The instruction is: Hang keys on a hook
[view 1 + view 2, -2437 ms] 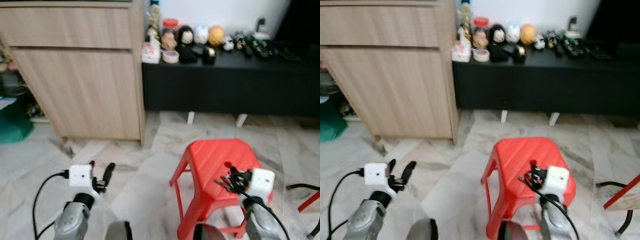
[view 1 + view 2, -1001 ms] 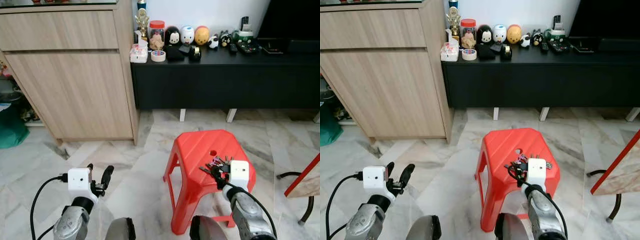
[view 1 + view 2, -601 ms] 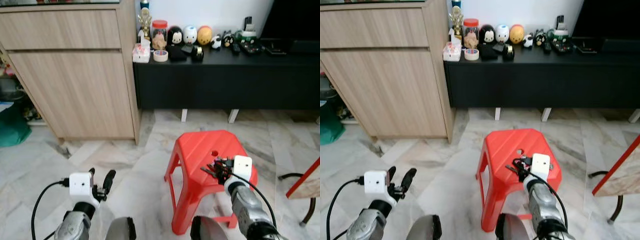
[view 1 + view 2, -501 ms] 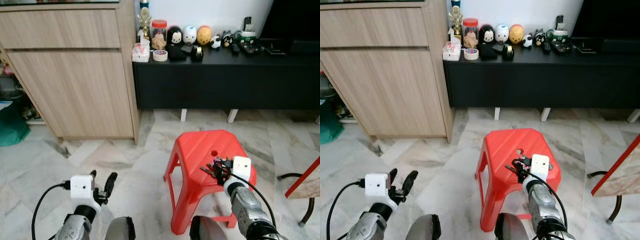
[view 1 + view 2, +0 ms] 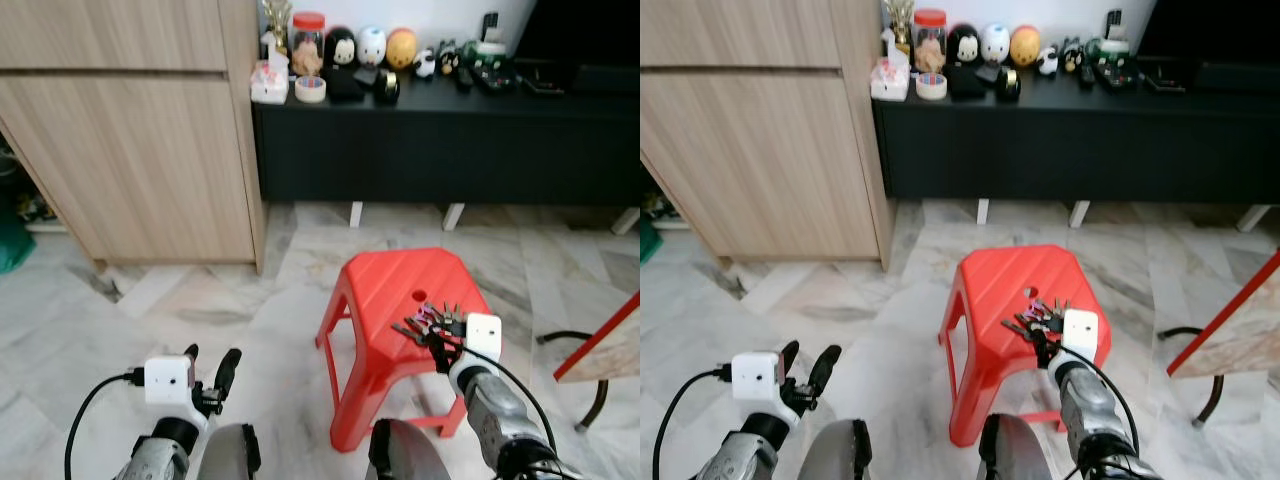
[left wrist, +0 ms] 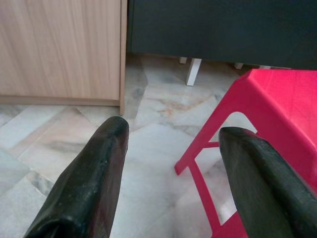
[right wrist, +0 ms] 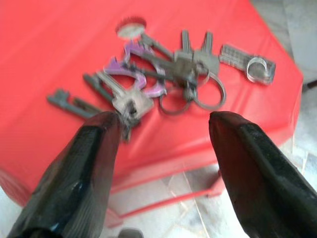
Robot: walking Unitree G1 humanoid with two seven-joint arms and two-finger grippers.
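I count one bunch of keys [image 7: 163, 79] on one red stool [image 5: 400, 300], at my 1 o'clock | right gripper [image 7: 161, 129] spread wide just short of it | left gripper [image 6: 173, 148] spread, empty, 11 o'clock.

Dull metal keys [image 7: 166, 74], glossy red plastic stool [image 5: 385, 290], pale wood-grain cabinet [image 5: 140, 150], polished marble floor [image 5: 120, 320]

Keys [image 7: 163, 84] flat on red stool [image 5: 385, 290]

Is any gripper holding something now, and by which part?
Nothing is held. The keys lie on the red stool; the right gripper is open beside them, and the left gripper is open too.
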